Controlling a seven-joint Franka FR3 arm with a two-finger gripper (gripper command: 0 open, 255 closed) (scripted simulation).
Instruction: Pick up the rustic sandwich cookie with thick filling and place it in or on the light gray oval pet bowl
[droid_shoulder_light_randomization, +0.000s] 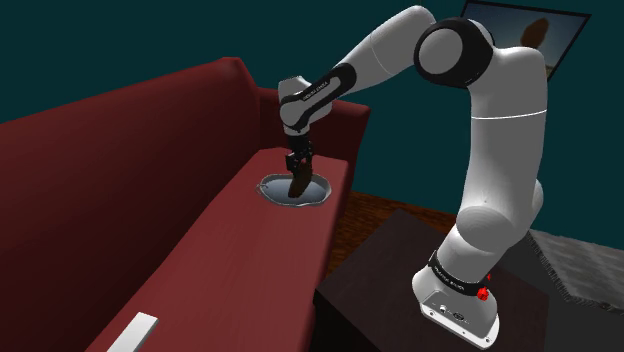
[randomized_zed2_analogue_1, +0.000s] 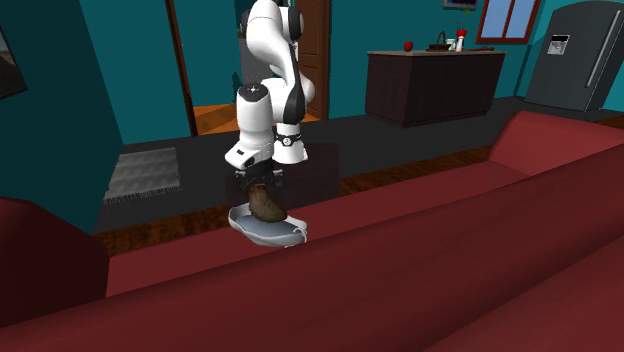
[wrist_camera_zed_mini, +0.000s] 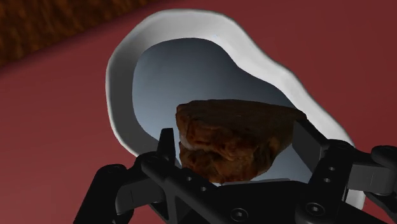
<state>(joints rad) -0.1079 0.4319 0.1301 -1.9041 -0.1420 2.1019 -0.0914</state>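
Your gripper (wrist_camera_zed_mini: 236, 143) has its two black fingers (wrist_camera_zed_mini: 167, 145) pinching the brown sandwich cookie (wrist_camera_zed_mini: 232, 133), one on each side; the cookie sits right between the tips, its long axis running from finger to finger, and the seam between its two halves runs the same way; straight beyond the tips, under the cookie, lies the pale oval bowl (wrist_camera_zed_mini: 118, 76); its hollow is bare apart from what you hold over it, and the cookie hangs inside the rim, with its right end reaching the rim's inner edge in the wrist view; in the shoulder view the cookie's lower end reaches down to about rim level, but you cannot tell whether it touches the bowl's floor; so the move ahead looks like a plain release, perhaps after a slight drop, with no sideways shift needed; held on edge as it is, the cookie may tip over when you let go, though the rim should keep it in; outward again, the bowl rests on the dark red sofa seat (droid_shoulder_light_randomization: 200, 250), close to the seat's end.
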